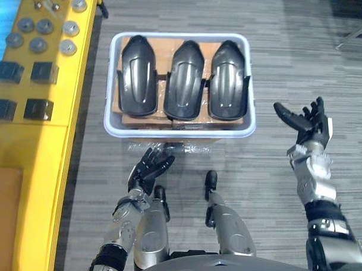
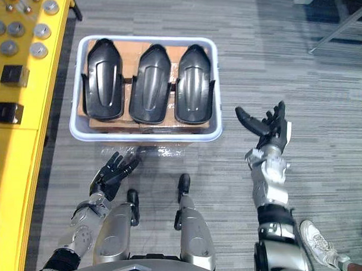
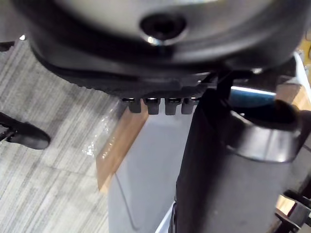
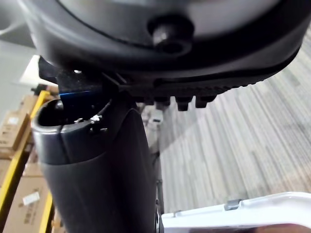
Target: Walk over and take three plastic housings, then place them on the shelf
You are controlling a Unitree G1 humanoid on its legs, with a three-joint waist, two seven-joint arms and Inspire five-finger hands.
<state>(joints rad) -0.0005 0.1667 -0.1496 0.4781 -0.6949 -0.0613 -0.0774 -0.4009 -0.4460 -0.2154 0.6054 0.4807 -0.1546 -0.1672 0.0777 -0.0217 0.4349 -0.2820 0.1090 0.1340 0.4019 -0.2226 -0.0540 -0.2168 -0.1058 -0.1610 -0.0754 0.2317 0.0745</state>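
The three housings, left (image 1: 137, 74), middle (image 1: 185, 79) and right (image 1: 228, 79), lie side by side in a white tub (image 1: 181, 131) on a cardboard box, resting on cardboard (image 1: 163, 42). The tub sits just ahead of the left hand (image 1: 148, 170) and ahead and to the inner side of the right hand (image 1: 305, 122).

The left hand hangs low with its fingers loosely stretched toward the tub, holding nothing. Between it and the tub's near wall lies a crumpled bit of clear film (image 1: 187, 148), the one thing in its way. The right hand is raised beside the tub's near corner, palm inward and fingers spread wide, also with nothing in it (floor lies between it and the tub).

Out past the left hand runs a yellow surface (image 1: 50, 134) carrying round metal discs (image 1: 44, 25) and black blocks (image 1: 37, 109).

The right eye view adds a person's white shoe (image 2: 318, 240) behind the right arm. The right wrist view brings in stacked cartons (image 4: 14, 128) far off and the tub's white rim close by. The left wrist view gives the tub's wall from very near.
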